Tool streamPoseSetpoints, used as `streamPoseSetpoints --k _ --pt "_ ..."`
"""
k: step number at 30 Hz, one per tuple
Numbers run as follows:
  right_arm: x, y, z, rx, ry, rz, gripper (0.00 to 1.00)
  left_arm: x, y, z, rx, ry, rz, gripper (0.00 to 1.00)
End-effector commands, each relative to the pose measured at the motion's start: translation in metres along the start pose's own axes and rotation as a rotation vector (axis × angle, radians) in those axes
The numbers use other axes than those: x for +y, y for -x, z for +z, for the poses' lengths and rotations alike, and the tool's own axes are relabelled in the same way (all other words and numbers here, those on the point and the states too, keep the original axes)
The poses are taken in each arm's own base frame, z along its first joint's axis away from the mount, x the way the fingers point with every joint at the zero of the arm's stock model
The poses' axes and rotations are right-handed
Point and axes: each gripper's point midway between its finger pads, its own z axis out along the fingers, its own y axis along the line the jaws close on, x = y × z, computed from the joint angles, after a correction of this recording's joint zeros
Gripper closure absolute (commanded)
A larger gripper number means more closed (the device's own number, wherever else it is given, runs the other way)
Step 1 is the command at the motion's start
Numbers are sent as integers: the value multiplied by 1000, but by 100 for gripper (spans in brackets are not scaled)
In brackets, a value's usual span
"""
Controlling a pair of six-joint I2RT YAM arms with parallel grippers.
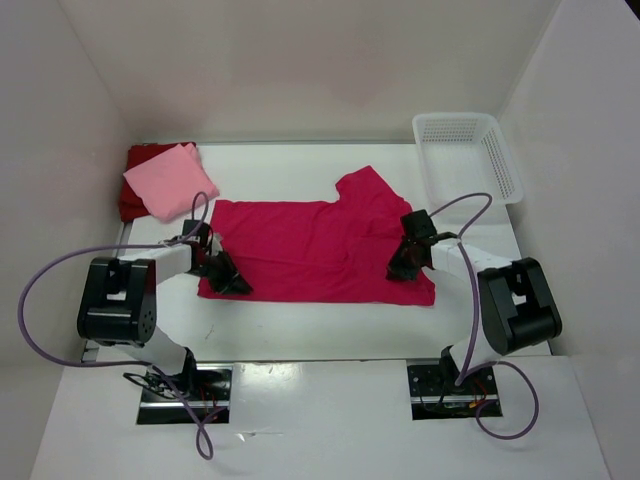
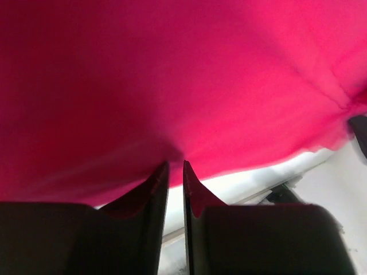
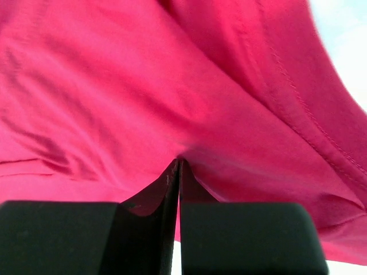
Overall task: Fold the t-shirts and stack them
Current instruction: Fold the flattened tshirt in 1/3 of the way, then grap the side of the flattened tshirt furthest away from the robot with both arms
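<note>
- At the far left of the white table [image 1: 300,335], a folded dark red t-shirt [image 1: 130,207] lay close to the side wall. A folded light pink t-shirt [image 1: 165,180] was stacked on top of it, turned askew.
- The left gripper [image 1: 228,275] sat low at the near-left corner of the crimson-magenta t-shirt [image 1: 310,250]. In the left wrist view its fingers [image 2: 152,192] had only a thin slit between them. The cloth lay beneath their tips, and the pincer was nearly closed but not holding the shirt.
- The crimson-magenta t-shirt was spread mostly flat across the middle of the table. One short sleeve pointed toward the far right, and the shirt's far-left corner lay just beside the folded stack.
- The right gripper [image 1: 405,262] rested on the shirt's right side, near its near-right corner. In the right wrist view its fingers [image 3: 152,200] were pressed together with fabric gathered at their tips, so it was clamped on the shirt.
- A white lattice basket [image 1: 465,160] stood at the far-right corner, apart from the shirt.
</note>
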Motion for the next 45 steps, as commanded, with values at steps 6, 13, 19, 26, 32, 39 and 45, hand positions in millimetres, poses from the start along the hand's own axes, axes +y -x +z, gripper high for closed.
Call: streamPoseSetpoints --k 6,13,19,26,32,39,45 --pt "-32 -42 -9 59 -11 91 98 51 -51 14 132 89 -242 77" --pt "-34 -69 -33 89 0 156 99 62 -97 4 241 118 -373 77" --pt "-2 -27 -65 -32 140 148 89 27 -32 -45 -24 99 -225 77" --pt "80 31 -79 -102 334 -18 92 -57 121 -102 -465 32 5 84" --pt "127 55 -76 -126 375 -148 100 -39 201 -66 -559 152 -35 93" --pt "141 51 -64 -82 412 -211 92 -8 244 -42 -583 284 -70 56" --pt "141 49 -59 -63 417 -231 91 15 247 -32 -581 296 -125 55"
